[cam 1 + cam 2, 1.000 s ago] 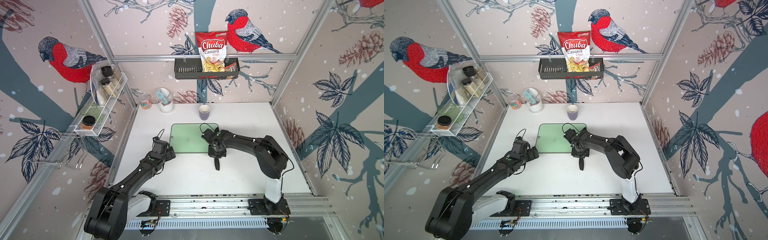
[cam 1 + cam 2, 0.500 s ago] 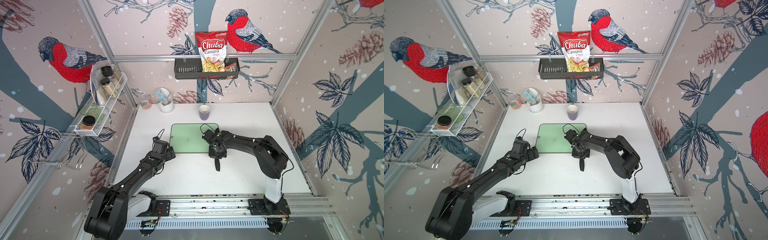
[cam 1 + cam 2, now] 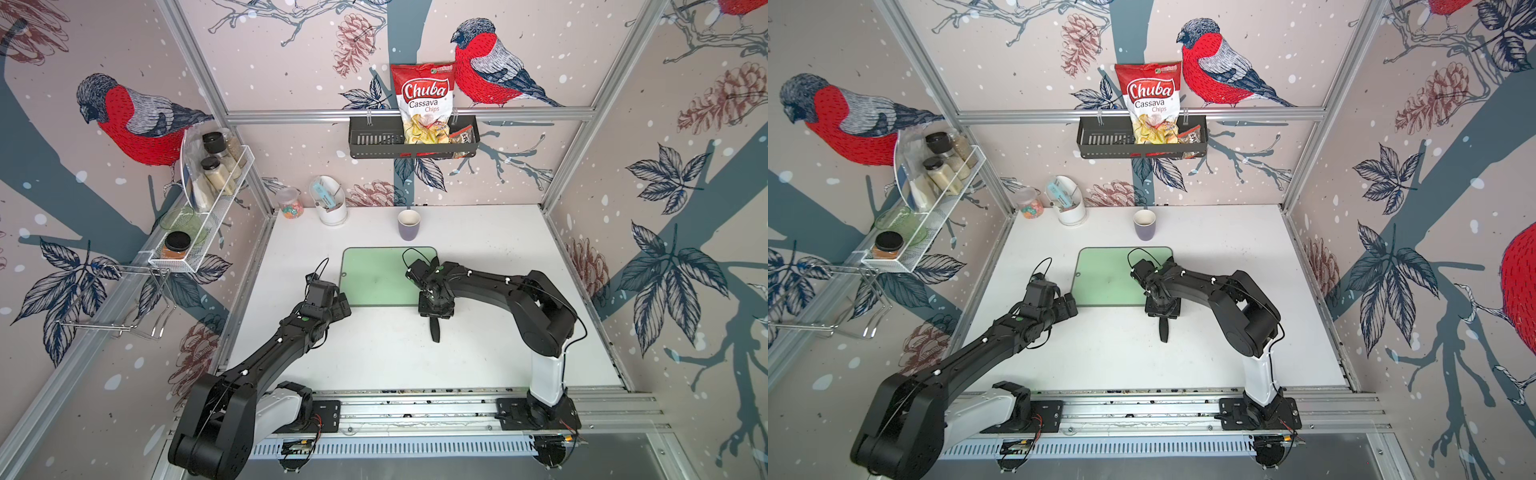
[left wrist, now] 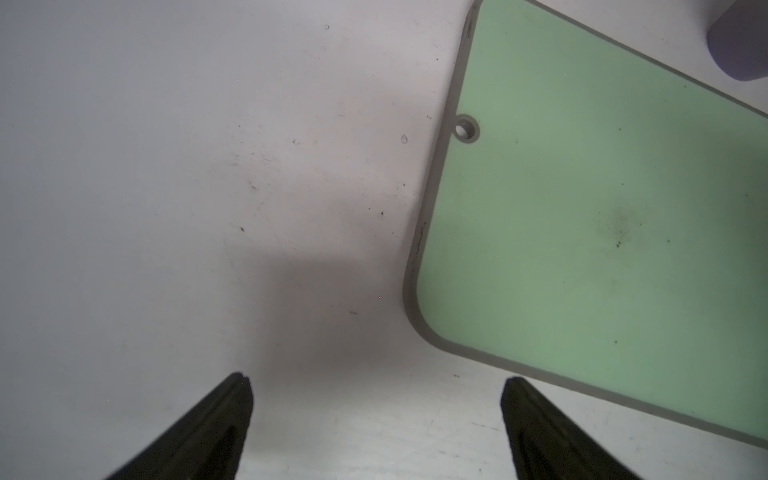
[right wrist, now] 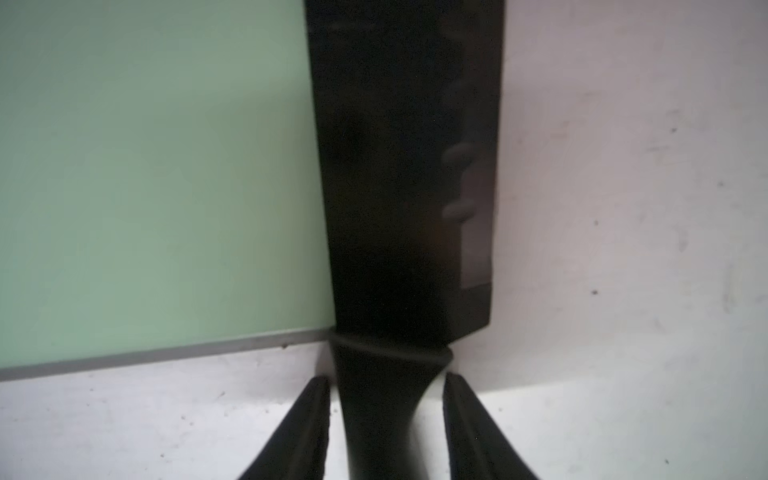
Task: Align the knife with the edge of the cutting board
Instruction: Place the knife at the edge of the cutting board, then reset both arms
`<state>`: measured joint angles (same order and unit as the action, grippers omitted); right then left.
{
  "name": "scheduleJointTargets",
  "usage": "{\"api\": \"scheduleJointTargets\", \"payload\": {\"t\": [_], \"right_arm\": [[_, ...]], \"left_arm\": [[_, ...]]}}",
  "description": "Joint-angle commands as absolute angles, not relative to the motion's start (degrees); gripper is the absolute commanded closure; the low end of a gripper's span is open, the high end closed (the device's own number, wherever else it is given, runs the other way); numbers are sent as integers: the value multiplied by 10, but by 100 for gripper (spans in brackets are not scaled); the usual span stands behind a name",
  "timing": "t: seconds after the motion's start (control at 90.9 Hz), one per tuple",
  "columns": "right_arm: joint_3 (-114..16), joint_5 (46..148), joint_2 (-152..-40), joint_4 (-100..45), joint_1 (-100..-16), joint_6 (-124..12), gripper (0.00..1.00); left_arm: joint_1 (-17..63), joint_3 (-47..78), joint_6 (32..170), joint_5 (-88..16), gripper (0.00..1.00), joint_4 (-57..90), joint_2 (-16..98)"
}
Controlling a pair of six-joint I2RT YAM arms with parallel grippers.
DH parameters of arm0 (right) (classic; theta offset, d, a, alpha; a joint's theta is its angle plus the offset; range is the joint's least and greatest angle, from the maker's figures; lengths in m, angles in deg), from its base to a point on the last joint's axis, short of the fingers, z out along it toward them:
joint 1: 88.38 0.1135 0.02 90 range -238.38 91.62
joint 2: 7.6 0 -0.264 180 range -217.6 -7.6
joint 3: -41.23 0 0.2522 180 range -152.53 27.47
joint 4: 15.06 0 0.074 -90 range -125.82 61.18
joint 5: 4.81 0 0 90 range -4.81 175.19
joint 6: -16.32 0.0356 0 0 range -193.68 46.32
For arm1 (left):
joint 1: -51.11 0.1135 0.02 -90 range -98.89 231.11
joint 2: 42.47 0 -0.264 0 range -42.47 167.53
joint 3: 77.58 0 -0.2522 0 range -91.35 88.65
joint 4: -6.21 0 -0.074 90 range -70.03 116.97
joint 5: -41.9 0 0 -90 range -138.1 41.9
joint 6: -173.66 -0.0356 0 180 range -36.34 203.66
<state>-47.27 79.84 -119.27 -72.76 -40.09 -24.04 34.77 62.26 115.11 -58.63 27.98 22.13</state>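
Observation:
The pale-green cutting board (image 3: 374, 278) (image 3: 1104, 278) lies flat mid-table. The black knife (image 5: 399, 166) lies with its blade along the board's right edge, overlapping the rim. Its handle (image 3: 435, 330) (image 3: 1164, 330) sticks out past the board's front edge. My right gripper (image 5: 386, 382) (image 3: 434, 309) straddles the handle just behind the blade; it is open, with a slim gap showing on each side of the handle. My left gripper (image 4: 376, 386) (image 3: 343, 301) hovers wide open and empty over the table, beside the board's front-left corner (image 4: 424, 316).
A purple cup (image 3: 408, 224) stands just behind the board. A white holder (image 3: 332, 205) and a sweets jar (image 3: 289, 203) sit at the back left. A wire shelf (image 3: 208, 199) hangs on the left wall, and a black basket (image 3: 413, 137) with a chips bag on the back wall.
The right gripper's jaws have parted from the knife handle they were shut on. The knife lies where it was. The left arm has not moved.

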Motion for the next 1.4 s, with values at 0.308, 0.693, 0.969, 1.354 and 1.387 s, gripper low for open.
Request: {"api": "scheduleJointTargets", "payload": {"t": [0.308,0.693,0.969,1.354,1.387], "right_arm": [[-482,792,-1125,-747,-413,-268,10],[-250,656,-711,-476,-611,-360,0],[-55,589,-593,-296,-773,-496,0],[54,488,-786,4,-787,-588,0],[62,479,-814,47,-786,-598,0]], "left_arm": [[346,620,1147,-591,5,282,216],[346,647,1137,-612,4,275,127],[344,625,1081,-685,4,235,53],[346,687,839,-780,4,-24,144],[347,706,808,-777,4,-83,159]]}}
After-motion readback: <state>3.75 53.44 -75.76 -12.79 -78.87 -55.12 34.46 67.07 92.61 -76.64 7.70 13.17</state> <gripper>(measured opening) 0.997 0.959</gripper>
